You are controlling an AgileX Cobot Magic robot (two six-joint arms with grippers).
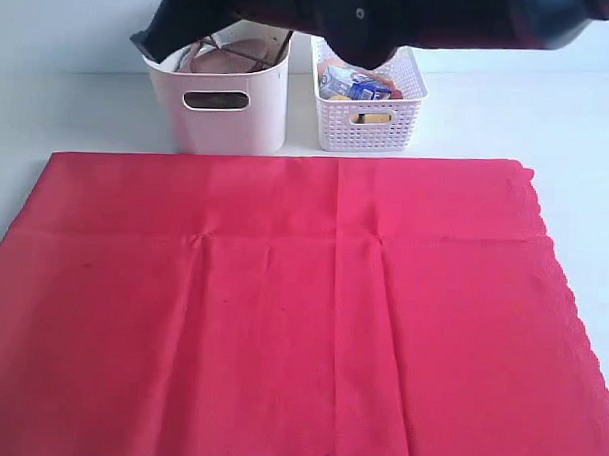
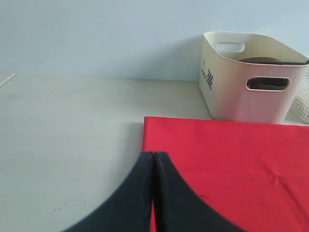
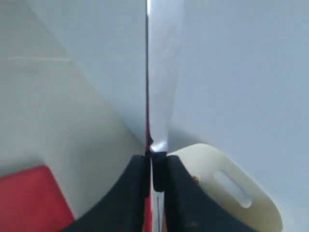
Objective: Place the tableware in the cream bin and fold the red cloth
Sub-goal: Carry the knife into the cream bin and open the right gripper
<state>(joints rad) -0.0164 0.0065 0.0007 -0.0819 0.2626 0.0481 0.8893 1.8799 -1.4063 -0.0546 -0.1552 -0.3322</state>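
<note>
Already brown tableware (image 1: 241,54) lies in the tall cream plastic bin (image 1: 228,120), and the right pincer (image 3: 155,162) pinches the slim silver table knife (image 3: 161,72) by one end close to that bin, likely the next piece in. The large red fabric cloth (image 1: 282,307) lies flat and unfolded, its far edge just before the bin and the white lattice basket (image 1: 373,130). The left pincer (image 2: 153,162), pressed together and empty, hangs by the cloth's left edge, with bare desk (image 2: 63,125) beside it.

Exterior: dark robot arm (image 1: 442,18) covers the rear rims of the tall cream plastic bin (image 1: 233,125) and the white lattice basket (image 1: 368,135). Bin contents brownish, indistinct. Bottom and left edges crop the large red fabric cloth (image 1: 281,317).

Right wrist: silver table knife (image 3: 163,72) blurred and runs out of frame. One end is hidden between the right gripper (image 3: 155,169) jaws.
</note>
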